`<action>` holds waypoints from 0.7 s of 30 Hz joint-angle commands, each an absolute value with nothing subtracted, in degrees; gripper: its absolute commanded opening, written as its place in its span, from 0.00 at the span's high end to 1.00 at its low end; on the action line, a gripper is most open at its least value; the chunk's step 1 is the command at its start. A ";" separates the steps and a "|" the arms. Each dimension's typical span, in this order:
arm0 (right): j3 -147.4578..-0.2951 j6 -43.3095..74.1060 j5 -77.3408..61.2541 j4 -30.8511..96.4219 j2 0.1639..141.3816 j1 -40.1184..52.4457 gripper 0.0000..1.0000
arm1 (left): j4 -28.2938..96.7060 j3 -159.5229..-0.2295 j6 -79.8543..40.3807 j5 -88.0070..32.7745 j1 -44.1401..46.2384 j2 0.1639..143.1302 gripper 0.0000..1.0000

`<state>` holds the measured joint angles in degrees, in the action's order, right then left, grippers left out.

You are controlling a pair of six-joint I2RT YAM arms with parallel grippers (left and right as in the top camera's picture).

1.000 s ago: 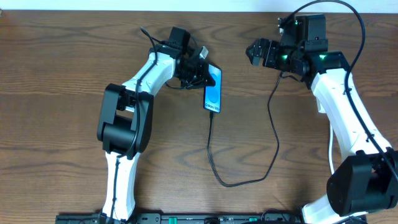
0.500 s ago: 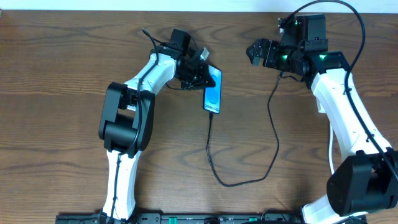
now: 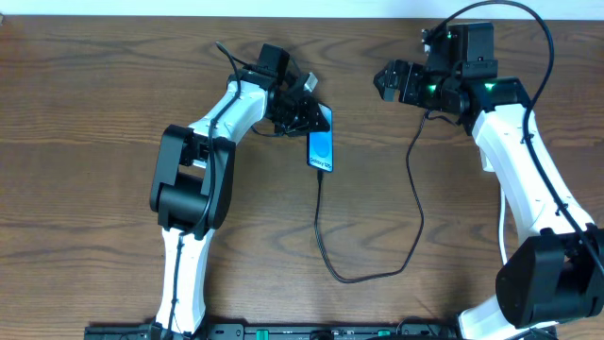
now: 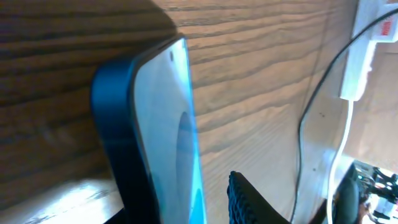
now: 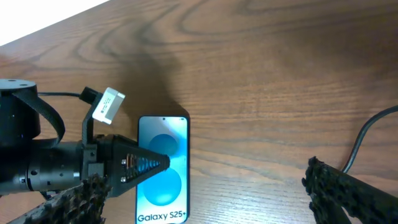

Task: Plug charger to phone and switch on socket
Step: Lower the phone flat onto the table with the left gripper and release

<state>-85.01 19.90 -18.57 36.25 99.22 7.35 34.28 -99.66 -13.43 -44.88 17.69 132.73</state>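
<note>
The phone (image 3: 322,149) is tilted up on its long edge on the wooden table with its cyan screen facing sideways and up, and it also shows in the right wrist view (image 5: 163,171). The black charger cable (image 3: 326,246) meets the phone's lower end, loops down and rises toward the right arm. My left gripper (image 3: 304,111) is at the phone's top end. In the left wrist view the phone (image 4: 158,137) is seen edge-on, with one finger (image 4: 249,202) a small gap off the screen. The white socket (image 4: 367,37) with a red mark is far off. My right gripper (image 3: 389,80) hangs wide open and empty above the table.
A white tag (image 5: 107,104) hangs on the left arm's wiring. The socket's white cord (image 4: 339,162) and the black cable (image 4: 311,118) run side by side. The table's back edge (image 3: 302,17) is close behind both grippers.
The phone has shifted slightly down and left and turned a little under the left gripper. The right arm has not moved.
</note>
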 commanded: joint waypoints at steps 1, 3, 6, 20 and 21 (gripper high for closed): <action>-85.82 19.18 -17.85 36.88 99.00 7.11 0.01 | 34.39 -99.72 -12.45 -42.52 17.61 133.03 0.68; -85.82 19.18 -17.85 37.12 99.00 7.11 0.01 | 34.41 -99.68 -12.25 -42.06 17.61 133.03 0.62; -85.82 19.18 -17.85 37.26 99.00 7.11 0.01 | 34.41 -99.63 -12.23 -40.23 17.61 133.03 0.60; -85.82 17.50 -13.13 41.43 99.00 7.11 0.01 | 34.63 -99.59 -12.23 -39.33 17.61 133.03 0.57; -85.82 17.50 -12.95 41.78 99.00 7.09 0.01 | 34.63 -99.59 -12.21 -39.31 17.58 133.03 0.56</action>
